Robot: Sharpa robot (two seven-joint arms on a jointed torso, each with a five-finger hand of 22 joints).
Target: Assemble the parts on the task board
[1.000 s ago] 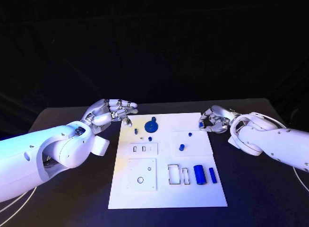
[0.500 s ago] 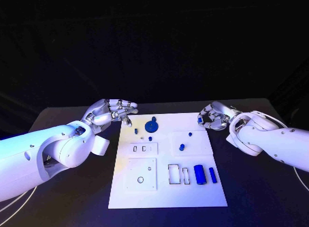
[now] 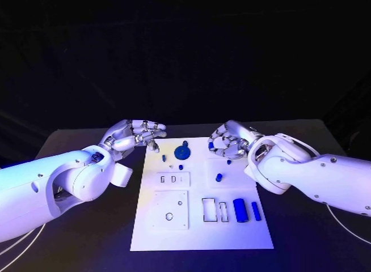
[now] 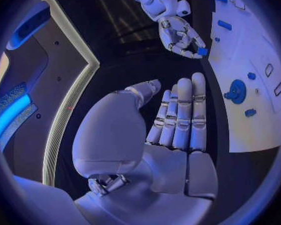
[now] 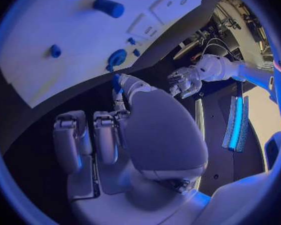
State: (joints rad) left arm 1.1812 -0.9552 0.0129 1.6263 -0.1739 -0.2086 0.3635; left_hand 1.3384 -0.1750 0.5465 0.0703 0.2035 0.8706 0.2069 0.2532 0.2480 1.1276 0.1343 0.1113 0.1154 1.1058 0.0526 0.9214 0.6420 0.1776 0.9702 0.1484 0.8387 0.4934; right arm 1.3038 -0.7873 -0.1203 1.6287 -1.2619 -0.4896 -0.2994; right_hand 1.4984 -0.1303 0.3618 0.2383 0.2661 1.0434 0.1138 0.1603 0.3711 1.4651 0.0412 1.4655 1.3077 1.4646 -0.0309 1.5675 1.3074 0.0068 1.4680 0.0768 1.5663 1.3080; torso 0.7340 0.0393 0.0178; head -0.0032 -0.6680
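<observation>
Right robot hand [image 3: 227, 142] has swung left from the far-right edge, now over the far part of the task board [image 3: 202, 226], pinching a small blue part [image 4: 202, 51]; prob. heading to insert. Left robot hand [image 3: 138, 134] w/ fingers apart, holding nothing, by far-left corner, unchanged.

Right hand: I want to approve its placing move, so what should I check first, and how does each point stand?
1. The right hand grips a small blue part at its fingertips: ok.
2. The right hand is above the far end of the task board: ok.
3. The left hand holds nothing and is at the board's far left corner, away from the right hand: ok.
4. The rectangular slots at the near end have nothing in them: ok.
5. How the held part is oriented in the grip: cannot tell.
6. Which seat on the board fits this part: cannot tell.
</observation>
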